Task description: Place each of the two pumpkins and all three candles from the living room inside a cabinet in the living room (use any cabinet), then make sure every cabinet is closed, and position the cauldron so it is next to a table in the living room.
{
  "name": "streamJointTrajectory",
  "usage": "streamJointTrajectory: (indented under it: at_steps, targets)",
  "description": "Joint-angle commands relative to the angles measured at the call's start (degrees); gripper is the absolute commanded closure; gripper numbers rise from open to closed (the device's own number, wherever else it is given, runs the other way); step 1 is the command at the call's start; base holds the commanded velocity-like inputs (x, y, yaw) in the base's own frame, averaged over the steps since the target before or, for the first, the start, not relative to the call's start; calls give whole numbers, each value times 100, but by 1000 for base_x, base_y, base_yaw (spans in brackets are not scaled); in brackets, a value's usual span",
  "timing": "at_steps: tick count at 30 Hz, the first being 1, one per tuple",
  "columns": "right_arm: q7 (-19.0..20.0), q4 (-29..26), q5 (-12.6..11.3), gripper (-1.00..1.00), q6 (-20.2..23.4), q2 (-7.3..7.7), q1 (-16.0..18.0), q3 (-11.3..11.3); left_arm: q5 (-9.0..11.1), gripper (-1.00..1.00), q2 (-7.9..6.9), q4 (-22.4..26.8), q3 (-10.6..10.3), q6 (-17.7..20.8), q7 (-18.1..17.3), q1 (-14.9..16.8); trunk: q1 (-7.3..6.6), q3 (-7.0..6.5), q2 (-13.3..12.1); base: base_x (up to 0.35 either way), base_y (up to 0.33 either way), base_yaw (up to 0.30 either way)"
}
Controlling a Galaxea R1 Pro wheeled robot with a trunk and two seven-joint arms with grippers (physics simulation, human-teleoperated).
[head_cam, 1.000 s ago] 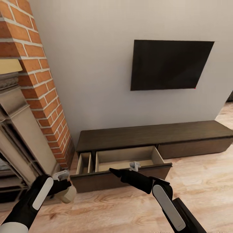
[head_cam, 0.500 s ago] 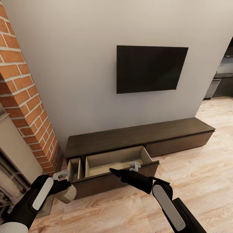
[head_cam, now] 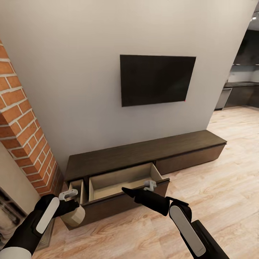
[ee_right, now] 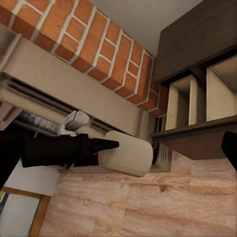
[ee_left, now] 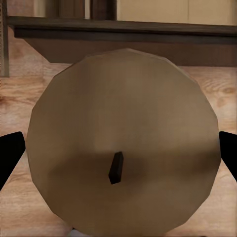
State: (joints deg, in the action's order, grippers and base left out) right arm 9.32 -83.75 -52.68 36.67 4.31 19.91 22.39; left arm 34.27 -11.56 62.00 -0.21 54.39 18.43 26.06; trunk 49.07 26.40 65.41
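Observation:
The cabinet [head_cam: 144, 153] is a long, low, dark-brown unit against the wall under the TV. Its wide drawer [head_cam: 118, 180] stands pulled out and looks empty, and a narrow compartment [head_cam: 76, 187] to its left is open too. My left gripper [head_cam: 73, 208] is shut on a beige candle [head_cam: 74, 217], held low in front of the cabinet's left end. In the left wrist view the candle [ee_left: 123, 123] shows its dark wick, with black fingers [ee_left: 10, 153] at its sides. My right gripper [head_cam: 126, 190] hovers open at the drawer's front edge, holding nothing. The right wrist view shows the candle [ee_right: 126, 153] beside the cabinet [ee_right: 197, 44].
A red brick chimney column [head_cam: 21, 136] and a pale fireplace surround [ee_right: 59, 79] stand left of the cabinet. A black TV [head_cam: 156, 79] hangs on the wall. Light wood floor [head_cam: 216, 187] stretches right toward a dark kitchen [head_cam: 237, 93].
The head camera has swung right, so the brick column and cabinet slid left in the picture and the kitchen came into view. Both arms keep their poses, with the candle still held.

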Motion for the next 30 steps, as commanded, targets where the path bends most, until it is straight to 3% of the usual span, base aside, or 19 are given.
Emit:
streamJointTrajectory:
  at_steps: [1, 11, 16, 30]
  targets:
    - [9, -5, -3, -100, 12, 5, 4, 2, 60, 100, -2, 6, -4, 14, 55, 2, -22, -12, -38, 0, 0, -4]
    - [9, -1, -5, -100, 2, 6, 4, 2, 62, 100, -4, 12, 3, 18, 55, 3, -242, -192, -439, 0, 0, 0]
    - [9, 4, -5, -100, 2, 7, 4, 2, 68, 100, -4, 13, 3, 19, 55, 4, -242, -197, -439, 0, 0, -77]
    - [11, 15, -13, -100, 3, 9, 4, 2, 71, 100, -3, 14, 3, 19, 55, 5, -242, -255, -439, 0, 0, -252]
